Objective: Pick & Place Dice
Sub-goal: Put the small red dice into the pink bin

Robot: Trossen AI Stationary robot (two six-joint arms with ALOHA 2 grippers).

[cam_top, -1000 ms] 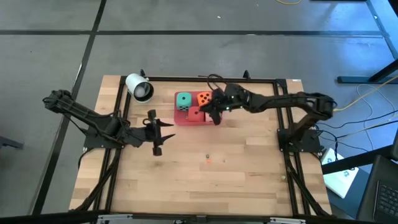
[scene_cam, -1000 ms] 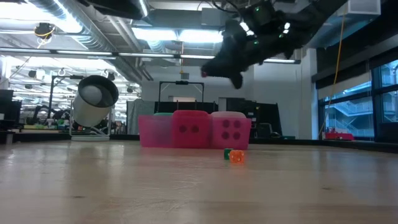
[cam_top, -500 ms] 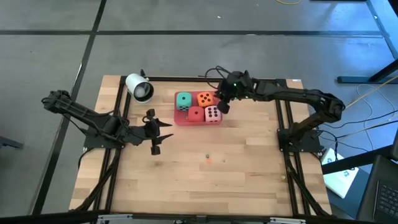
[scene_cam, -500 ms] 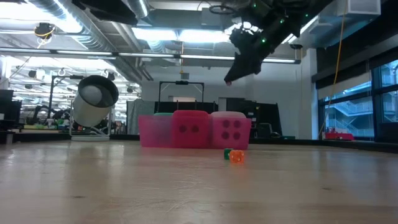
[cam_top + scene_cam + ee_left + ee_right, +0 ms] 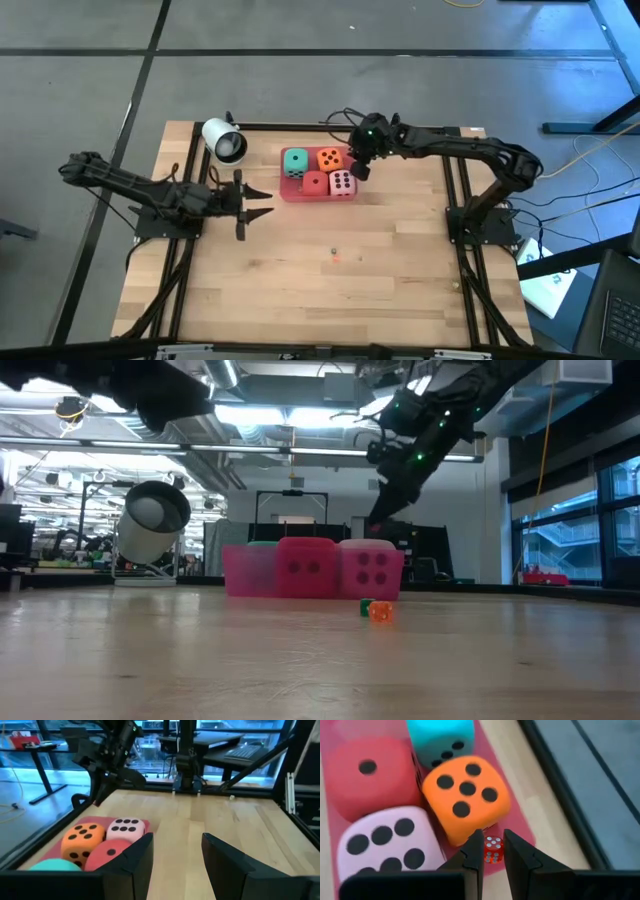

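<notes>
Four big dice sit packed two by two in the flat pink tray at the far middle of the table: teal die, orange die, red die, pale pink die. They look soft and light; squeezing opposite flat faces should hold them, though they will likely compress. The right gripper hovers at the tray's right edge, fingers nearly closed on a small red die. The left gripper waits near-left, part open, empty.

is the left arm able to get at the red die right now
Probably yes. The left gripper hovers over bare table with its fingers apart, pointing toward the tray. The red die sits in the tray's near row, and the right gripper is off beyond the pink die.
</notes>
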